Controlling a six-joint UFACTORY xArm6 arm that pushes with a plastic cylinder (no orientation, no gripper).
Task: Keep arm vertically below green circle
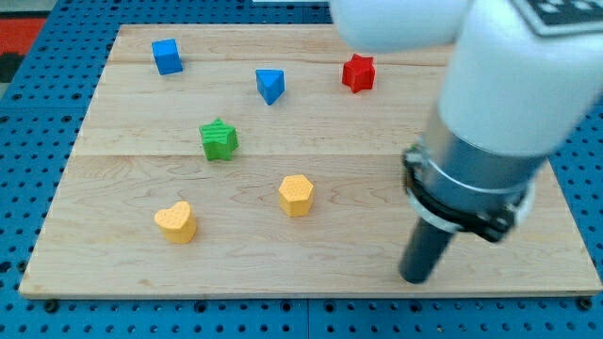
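I see no green circle; the only green block is a star point(219, 139), far toward the view's left and above my tip point(415, 277). No claw on this rod, so no grip state. Positioning remains undone on the desk point(311, 268).

A: Saw my tip point(415, 279) down on the wooden board point(122, 254), near edge, right side, under the big white arm point(509, 85). Touched no block.

B: Closest to it?

A: Yellow hexagon block point(296, 195), off to the left, well apart. Yellow heart block point(176, 222) further left, near the front.

B: And the green one?

A: Green star block point(220, 139), left of centre, far from the tip. No green circle made out.

B: Far side?

A: Blue cube point(167, 56) far left, blue triangular block point(269, 85) mid, red star block point(358, 72) right of that.
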